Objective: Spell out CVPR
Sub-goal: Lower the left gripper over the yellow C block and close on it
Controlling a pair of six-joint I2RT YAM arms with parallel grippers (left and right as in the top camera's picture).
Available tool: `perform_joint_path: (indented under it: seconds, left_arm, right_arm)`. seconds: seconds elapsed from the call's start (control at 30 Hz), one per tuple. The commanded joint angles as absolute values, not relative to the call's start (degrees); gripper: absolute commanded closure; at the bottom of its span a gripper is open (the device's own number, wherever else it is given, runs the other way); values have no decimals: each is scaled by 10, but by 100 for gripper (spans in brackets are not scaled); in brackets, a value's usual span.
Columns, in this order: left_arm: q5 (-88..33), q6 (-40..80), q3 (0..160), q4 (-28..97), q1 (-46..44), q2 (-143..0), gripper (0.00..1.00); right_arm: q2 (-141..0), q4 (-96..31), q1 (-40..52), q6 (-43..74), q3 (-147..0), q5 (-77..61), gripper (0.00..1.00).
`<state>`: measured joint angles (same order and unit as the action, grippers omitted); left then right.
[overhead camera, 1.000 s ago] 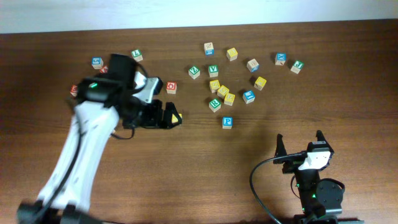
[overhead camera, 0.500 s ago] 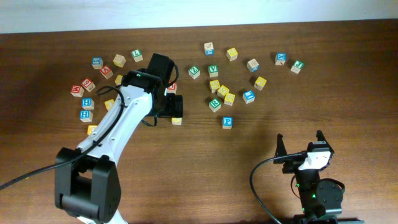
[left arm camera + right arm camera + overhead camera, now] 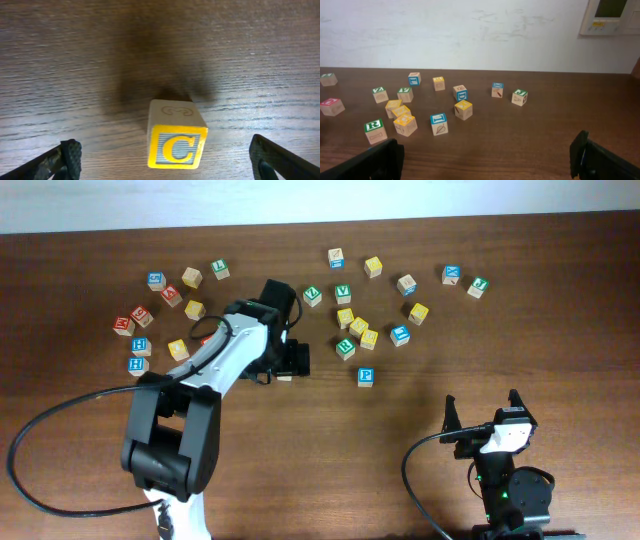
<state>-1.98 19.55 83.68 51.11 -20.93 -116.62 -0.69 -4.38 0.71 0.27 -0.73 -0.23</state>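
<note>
Left arm (image 3: 225,355): reaches from the near edge to the middle of the counter (image 3: 560,310); its tip is between the left scatter of blocks and the central group.
Left jaws: released and spread wide; one finger (image 3: 67,157) shows at the lower left of the wrist view and the other at the lower right; neither touches anything.
C block (image 3: 177,145): stands on the counter between the two fingers, apart from both; its yellow-framed C face is up, toward the wrist camera, and a pale wooden face is at the side.
V block (image 3: 343,293): green; at the top of the central group, just beside another green block (image 3: 313,296).
R block (image 3: 345,349): green; at the lower left of the same group, near the yellow ones.
P block (image 3: 366,376): blue; alone below the group, to the right of the left jaws.
Right jaws: released, fingers far apart, nothing between them; at the near right of the counter, well apart from every block.
</note>
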Motion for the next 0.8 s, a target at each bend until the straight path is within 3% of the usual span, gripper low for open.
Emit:
perform_joint_path:
  seconds: [0.0,0.5,0.6,0.67,0.73,0.77]
  left_arm:
    - [-6,201,832,507,-219,-1173,5]
    - [46,202,825,496,-257,-1173,7]
    - [61,201,824,496,-257,-1173,26]
    - [76,201,824,495,-257,-1173,30]
    - [76,201,824,495,-257,-1173,43]
    - [76,201,824,495,-257,-1173,43]
  right_arm:
    - [-2,-46,4,9,-3,1,2]
    - [-2,-46,4,9,-3,1,2]
    - [-2,-46,4,9,-3,1,2]
    - [-2,-46,4,9,-3,1,2]
    - [-2,-46,4,9,-3,1,2]
    - [-2,-46,4,9,-3,1,2]
